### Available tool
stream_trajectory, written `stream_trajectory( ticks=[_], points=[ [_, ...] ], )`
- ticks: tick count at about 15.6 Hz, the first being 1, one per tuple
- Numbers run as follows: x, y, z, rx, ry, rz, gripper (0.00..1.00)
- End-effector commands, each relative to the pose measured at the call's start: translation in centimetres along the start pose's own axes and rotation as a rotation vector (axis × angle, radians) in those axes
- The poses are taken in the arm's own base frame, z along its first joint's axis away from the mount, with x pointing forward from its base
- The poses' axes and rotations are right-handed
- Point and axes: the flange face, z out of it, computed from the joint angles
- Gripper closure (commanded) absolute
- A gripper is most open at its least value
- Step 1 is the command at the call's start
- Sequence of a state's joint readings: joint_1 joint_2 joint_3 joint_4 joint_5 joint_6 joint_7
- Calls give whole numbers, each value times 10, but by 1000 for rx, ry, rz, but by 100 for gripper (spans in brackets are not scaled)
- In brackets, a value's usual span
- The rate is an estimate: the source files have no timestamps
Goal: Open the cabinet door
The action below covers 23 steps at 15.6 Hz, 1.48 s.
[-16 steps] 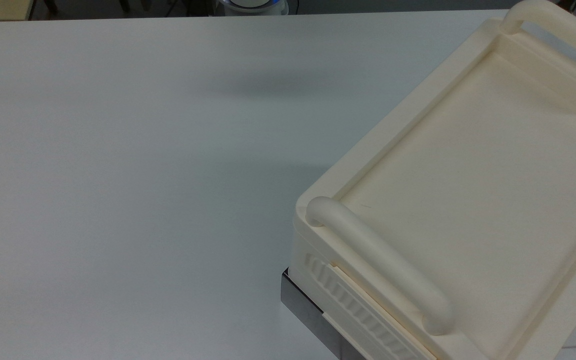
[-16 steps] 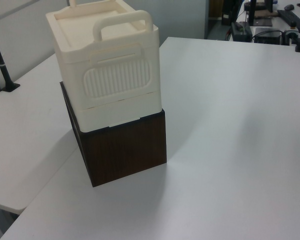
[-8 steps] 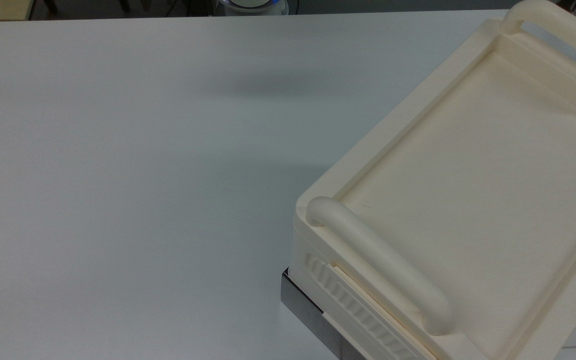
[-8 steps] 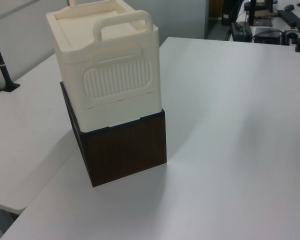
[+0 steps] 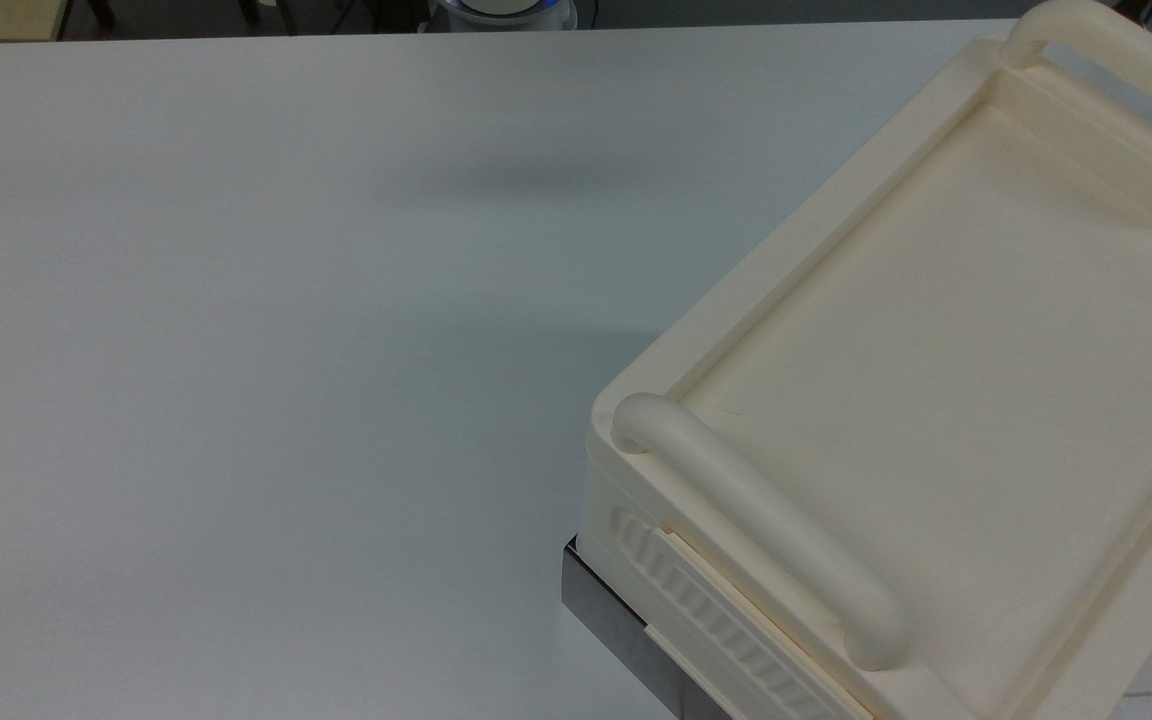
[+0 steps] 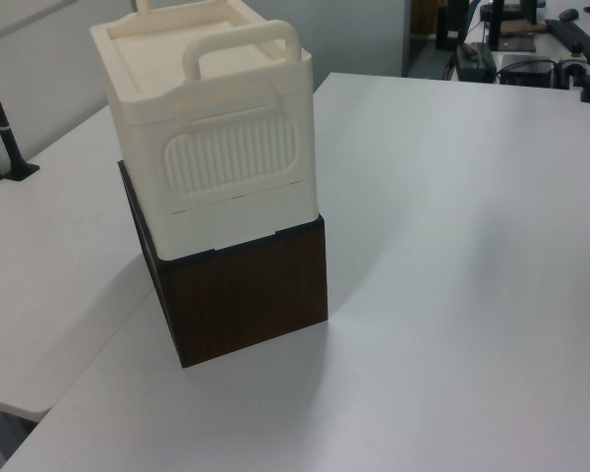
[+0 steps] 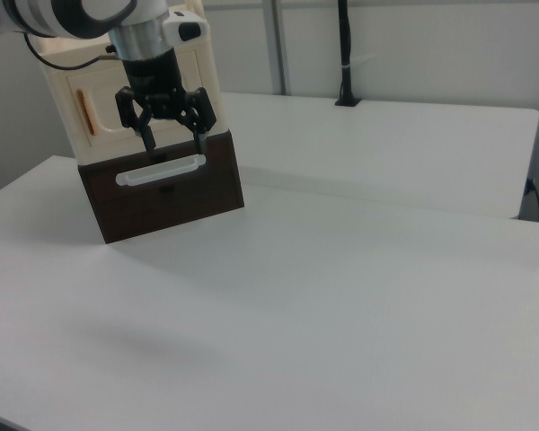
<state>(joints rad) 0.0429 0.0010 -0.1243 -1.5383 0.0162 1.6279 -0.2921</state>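
Note:
The cream-white cabinet (image 5: 936,400) stands on a dark brown base (image 6: 246,295), its ribbed side (image 6: 231,152) facing the left view. In the right view the cabinet door (image 7: 108,94) is a flat cream panel lying flush with the cabinet front. Its small copper-orange bar handle (image 7: 87,114) sits near the right view's left end. My gripper (image 7: 174,136) hangs in front of the door's right part, to the right of the orange handle. Its fingers point down, open, with nothing between them.
A white bar handle (image 7: 160,171) runs across the dark base front just under my fingertips. Two thick rounded handles (image 5: 766,530) rise from the cabinet top. The white table (image 5: 286,350) stretches wide beside the cabinet. A black pole (image 7: 345,54) stands at the back.

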Motion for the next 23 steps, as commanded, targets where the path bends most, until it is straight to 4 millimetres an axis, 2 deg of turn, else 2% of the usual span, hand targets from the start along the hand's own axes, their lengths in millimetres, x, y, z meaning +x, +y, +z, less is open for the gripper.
stream_trajectory(
  ticks=[1,4,9,11,15,17,20,23],
  points=[
    [-1,-16,1,5,-6,-106,0],
    [7,-47,-4,5,4,-230,0],
    [19,-98,-16,3,48,-327,0],
    [33,-120,-18,2,95,-353,0],
    [55,-157,-18,83,202,-369,32],
    [65,-176,-21,128,278,-353,43],
    [80,-201,-15,163,355,-371,57],
    [91,-224,-10,172,422,-405,63]
  ],
)
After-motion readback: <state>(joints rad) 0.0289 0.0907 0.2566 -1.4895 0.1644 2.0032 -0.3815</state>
